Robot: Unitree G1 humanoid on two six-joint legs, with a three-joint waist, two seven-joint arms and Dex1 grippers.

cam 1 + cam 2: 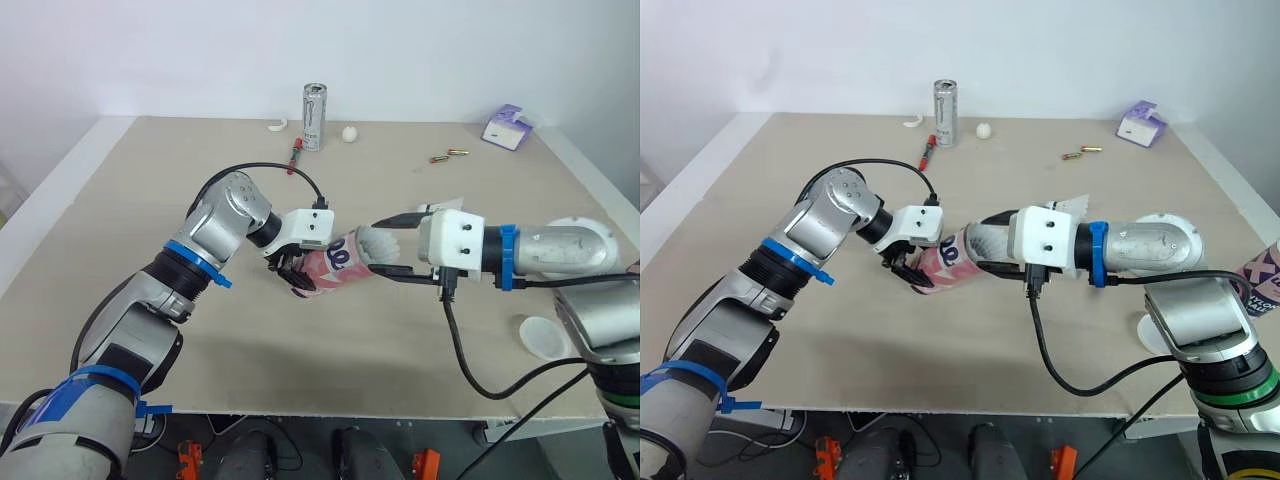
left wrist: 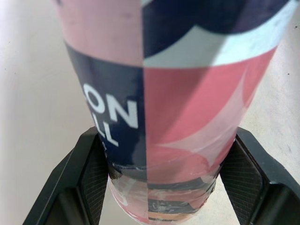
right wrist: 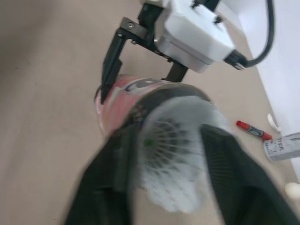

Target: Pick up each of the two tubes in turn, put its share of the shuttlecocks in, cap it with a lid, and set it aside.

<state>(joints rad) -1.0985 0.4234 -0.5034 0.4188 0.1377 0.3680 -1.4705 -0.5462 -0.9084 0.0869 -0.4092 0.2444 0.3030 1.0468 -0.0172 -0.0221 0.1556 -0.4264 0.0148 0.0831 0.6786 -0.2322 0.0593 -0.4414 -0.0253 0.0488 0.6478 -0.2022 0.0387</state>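
Head views: the left gripper (image 1: 288,268) clamps the base of the pink-and-navy tube (image 1: 335,263), roughly level over the table (image 1: 150,200), while the right gripper (image 1: 386,247) opens around a white shuttlecock (image 1: 375,242) at its mouth. Left wrist view: both pads (image 2: 91,176) press the tube's sides. Right wrist view: feathers sit between the fingers (image 3: 225,173).

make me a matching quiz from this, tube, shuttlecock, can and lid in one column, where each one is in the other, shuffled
Column one
1 tube
2 shuttlecock
3 can
4 lid

Column two
a standing upright near the far edge of the table
b lying flat on the table near the right arm
c gripped in the left claw
d between the right claw's opening fingers, at the tube's mouth

Pairs: 1-c, 2-d, 3-a, 4-b
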